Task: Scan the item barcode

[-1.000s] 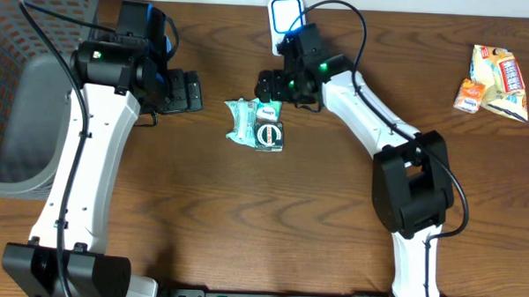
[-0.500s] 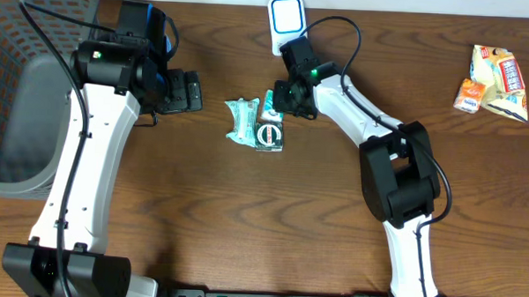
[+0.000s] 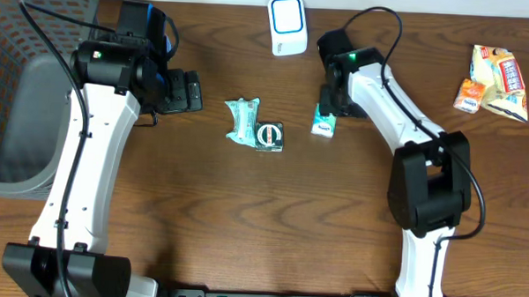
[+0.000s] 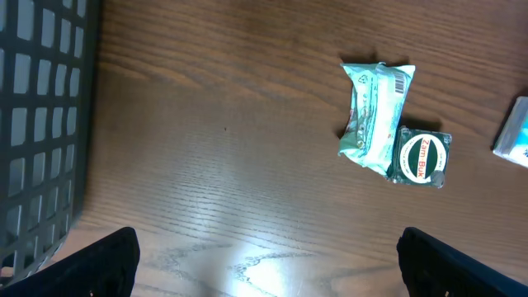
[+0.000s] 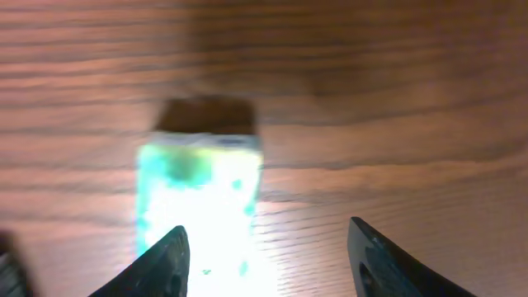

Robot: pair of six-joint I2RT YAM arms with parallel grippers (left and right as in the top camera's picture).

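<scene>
**Operator:** Where is the item?

**Spotter:** The small teal box [image 3: 323, 125] lies on the counter [image 3: 244, 218], near the white scanner [image 3: 287, 24] and on your side of it. Your right hand [image 5: 268, 247] hovers over the box with its fingers apart, gripping nothing. The box sits off toward one finger, not centred.

**Operator:** How do I take it well?

**Spotter:** Shift until the box is midway between the fingers, then close on its narrow sides so the printed faces stay bare. I can't tell which face carries the barcode, so turn it slowly before the scanner.

**Operator:** Anything in my way?

**Spotter:** Little. A green packet [image 3: 243, 119] and a round-labelled pack [image 3: 269, 135] lie just left of the box. The snack packets [image 3: 498, 77] are far right and the basket [image 3: 21, 34] is at the left edge. Your left hand [image 4: 268, 256] hangs wide open and empty over dark wood.
</scene>
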